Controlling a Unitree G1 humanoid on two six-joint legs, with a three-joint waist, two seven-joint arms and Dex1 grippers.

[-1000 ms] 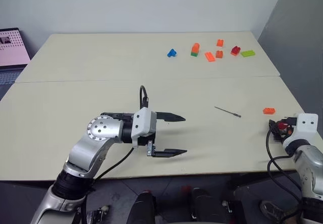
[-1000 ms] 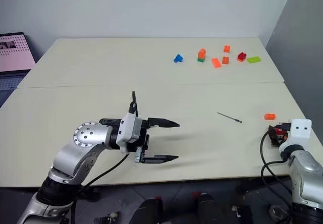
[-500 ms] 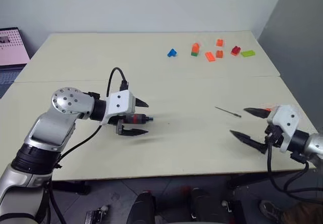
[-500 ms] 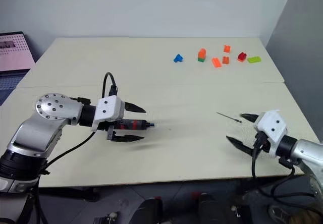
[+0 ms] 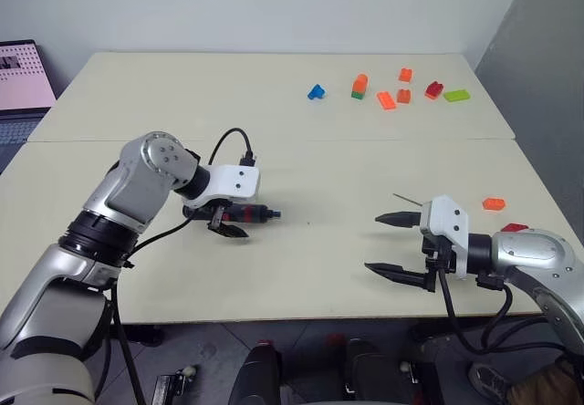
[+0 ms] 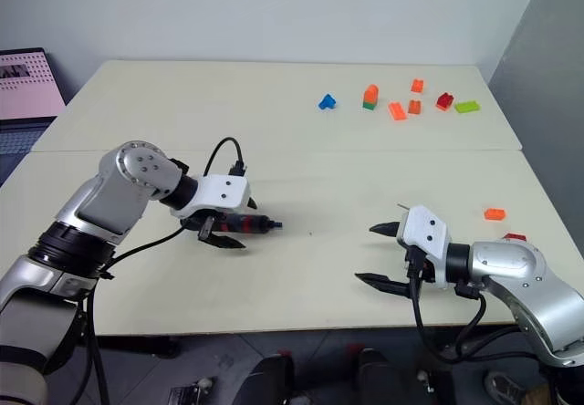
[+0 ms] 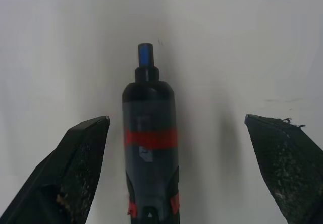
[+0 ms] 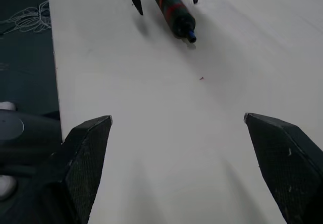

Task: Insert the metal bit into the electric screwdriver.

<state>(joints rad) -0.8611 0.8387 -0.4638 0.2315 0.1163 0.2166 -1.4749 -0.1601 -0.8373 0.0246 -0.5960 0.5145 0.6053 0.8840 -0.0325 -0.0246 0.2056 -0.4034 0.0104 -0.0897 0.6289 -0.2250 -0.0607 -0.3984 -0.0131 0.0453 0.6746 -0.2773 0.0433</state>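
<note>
Now both grippers hover with fingers spread wide!
Electric screwdriver (image 5: 242,212) lies flat between left gripper (image 5: 225,220) fingers, untouched, nose pointing toward right gripper (image 5: 391,244); metal bit (image 5: 407,199) just behind that.

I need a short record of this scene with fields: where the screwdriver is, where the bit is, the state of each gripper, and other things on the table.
electric screwdriver: lying on the table, between the open fingers of the left gripper, not clamped
metal bit: lying on the table just beyond the right gripper, mostly hidden by it
left gripper: open, straddling the screwdriver
right gripper: open, empty, pointing toward the screwdriver
others: coloured toy bricks at the far right of the table, laptop at far left
</note>
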